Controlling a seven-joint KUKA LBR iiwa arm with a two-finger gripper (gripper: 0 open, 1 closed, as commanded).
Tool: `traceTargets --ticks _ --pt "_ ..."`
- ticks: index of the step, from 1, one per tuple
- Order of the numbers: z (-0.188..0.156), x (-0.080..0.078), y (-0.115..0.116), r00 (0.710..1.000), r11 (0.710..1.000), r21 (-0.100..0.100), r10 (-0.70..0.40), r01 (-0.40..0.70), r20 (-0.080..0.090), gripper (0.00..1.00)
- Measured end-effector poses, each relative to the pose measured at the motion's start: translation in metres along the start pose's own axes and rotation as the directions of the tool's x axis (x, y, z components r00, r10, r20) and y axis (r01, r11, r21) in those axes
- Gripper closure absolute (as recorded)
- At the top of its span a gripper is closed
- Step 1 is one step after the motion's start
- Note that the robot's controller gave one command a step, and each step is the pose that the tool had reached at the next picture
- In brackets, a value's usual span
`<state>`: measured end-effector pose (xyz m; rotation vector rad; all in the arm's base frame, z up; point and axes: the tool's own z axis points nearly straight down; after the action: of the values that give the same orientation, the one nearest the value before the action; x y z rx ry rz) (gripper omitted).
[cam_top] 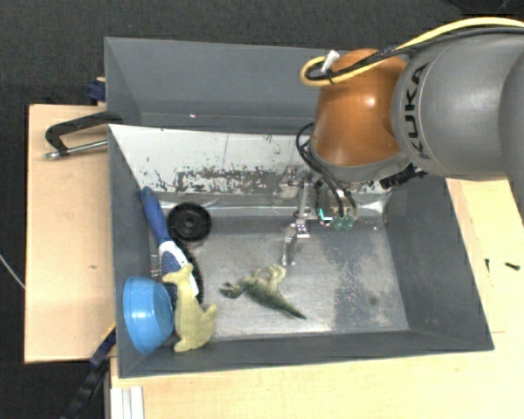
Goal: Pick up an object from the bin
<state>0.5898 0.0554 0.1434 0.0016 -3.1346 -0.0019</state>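
Note:
My gripper (315, 236) hangs under the orange wrist cover near the middle of the bin, towards the back. It is open, with nothing between its fingers. Its left fingertip (287, 257) reaches down to just above the legs of a small green toy dinosaur (264, 288), which lies on the bin floor in front of the gripper. The right finger (341, 220) stands apart, to the right and higher in the view.
Along the left wall lie a black round disc (189, 222), a blue-handled brush (161, 232), a blue cup (147, 313) and a pale yellow plush animal (190, 314). The arm covers the back right of the bin.

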Motion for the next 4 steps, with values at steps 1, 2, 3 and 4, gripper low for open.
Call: traceTargets --ticks 1,2,3,4 --pt "0.054 0.078 -0.036 0.999 0.999 0.002 0.042 -0.042 -0.004 0.00" --pt "0.008 0.081 0.027 0.998 0.998 -0.005 0.064 -0.064 0.016 0.00" --pt "0.069 0.086 0.033 0.993 0.993 -0.001 0.114 -0.114 0.003 0.00" --pt "0.065 0.084 0.032 0.993 0.993 -0.001 0.115 -0.115 0.007 1.00"
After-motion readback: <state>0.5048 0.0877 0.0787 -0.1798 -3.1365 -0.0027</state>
